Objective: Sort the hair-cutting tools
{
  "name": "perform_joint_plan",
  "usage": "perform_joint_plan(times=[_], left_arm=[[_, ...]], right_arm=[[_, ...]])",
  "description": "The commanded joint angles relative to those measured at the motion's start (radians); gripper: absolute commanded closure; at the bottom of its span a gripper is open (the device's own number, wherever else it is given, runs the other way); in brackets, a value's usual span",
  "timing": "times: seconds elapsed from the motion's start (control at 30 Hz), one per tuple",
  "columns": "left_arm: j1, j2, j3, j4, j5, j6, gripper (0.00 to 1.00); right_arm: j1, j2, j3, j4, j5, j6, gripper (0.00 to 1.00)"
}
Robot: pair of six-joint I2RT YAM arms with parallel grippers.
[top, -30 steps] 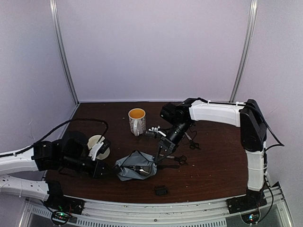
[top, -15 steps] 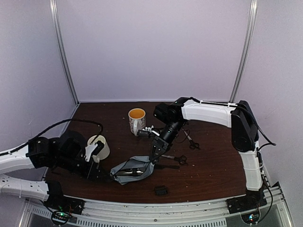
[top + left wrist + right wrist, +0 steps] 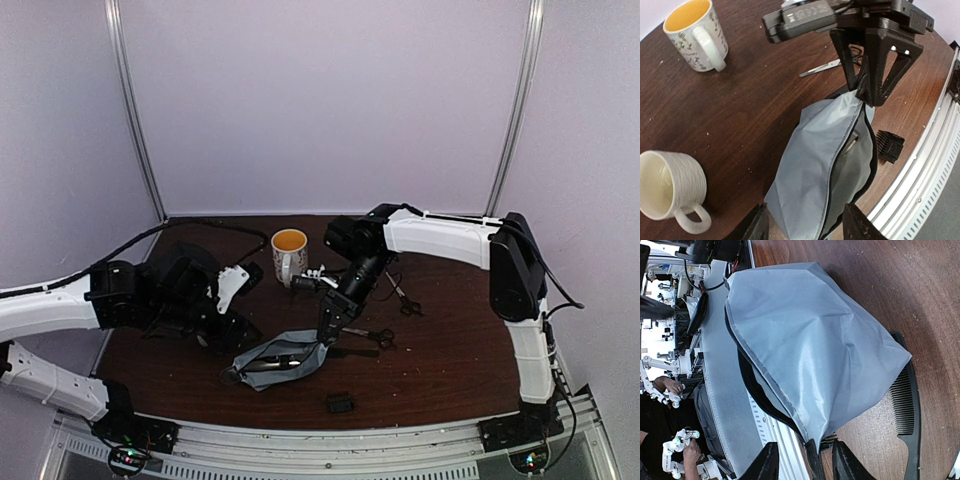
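The grey pouch lies unzipped on the table, a silver-and-black clipper showing inside its mouth. My left gripper hovers open above the pouch's left end, fingers wide on either side. My right gripper is open at the pouch's right corner, whose tip and zip end sit between the jaws. A black comb lies beside that corner. One pair of scissors rests right of the pouch, another farther back. The black clipper guard sits near the front edge.
A patterned mug with a yellow inside stands behind the pouch. A ribbed cream mug stands on the left, hidden under my left arm from above. The metal rail runs along the front edge.
My left gripper has opened, let go of the pouch's left end, and risen back and to the right. The right jaws have opened. The pouch has sagged flatter.
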Motion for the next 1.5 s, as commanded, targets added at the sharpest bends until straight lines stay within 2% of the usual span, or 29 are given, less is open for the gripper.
perform_joint_plan(times=[0.0, 0.2, 0.5, 0.6, 0.7, 0.9, 0.97, 1.0, 1.13, 1.27, 1.37, 1.47], left_arm=[[-0.020, 0.008, -0.047, 0.189, -0.007, 0.133, 0.46], [-0.070, 0.024, -0.117, 0.327, -0.019, 0.192, 0.45], [-0.108, 0.157, -0.098, 0.277, -0.190, 0.203, 0.48], [-0.111, 0.180, -0.084, 0.250, -0.208, 0.213, 0.49], [-0.111, 0.174, -0.083, 0.254, -0.234, 0.205, 0.59], [-0.110, 0.203, -0.062, 0.251, -0.287, 0.178, 0.91], [-0.109, 0.215, -0.057, 0.248, -0.291, 0.170, 1.00], [-0.108, 0.216, -0.056, 0.247, -0.295, 0.162, 1.00], [-0.096, 0.172, -0.082, 0.271, -0.291, 0.115, 1.00], [-0.045, 0.124, -0.139, 0.335, -0.226, 0.055, 1.00], [-0.003, 0.111, -0.165, 0.385, -0.154, 0.029, 1.00], [0.023, 0.125, -0.167, 0.410, -0.114, 0.012, 1.00]], right_arm=[[-0.002, -0.019, 0.011, -0.013, 0.008, -0.017, 0.62], [-0.001, -0.008, 0.011, -0.013, -0.002, -0.013, 0.62], [0.000, -0.018, 0.003, -0.016, -0.007, -0.015, 0.61], [0.000, -0.018, 0.002, -0.016, -0.010, -0.015, 0.61], [0.000, -0.015, 0.005, -0.017, -0.010, -0.017, 0.61], [-0.005, -0.035, -0.004, -0.023, 0.015, -0.032, 0.59], [-0.014, -0.059, -0.010, -0.036, 0.031, -0.055, 0.58], [-0.021, -0.076, -0.017, -0.046, 0.042, -0.072, 0.58], [-0.073, -0.222, -0.132, -0.012, 0.091, -0.137, 0.57], [-0.067, -0.439, -0.371, 0.166, 0.288, -0.260, 0.54], [-0.015, -0.581, -0.573, 0.287, 0.410, -0.361, 0.50], [0.078, -0.661, -0.687, 0.355, 0.497, -0.426, 0.50]])
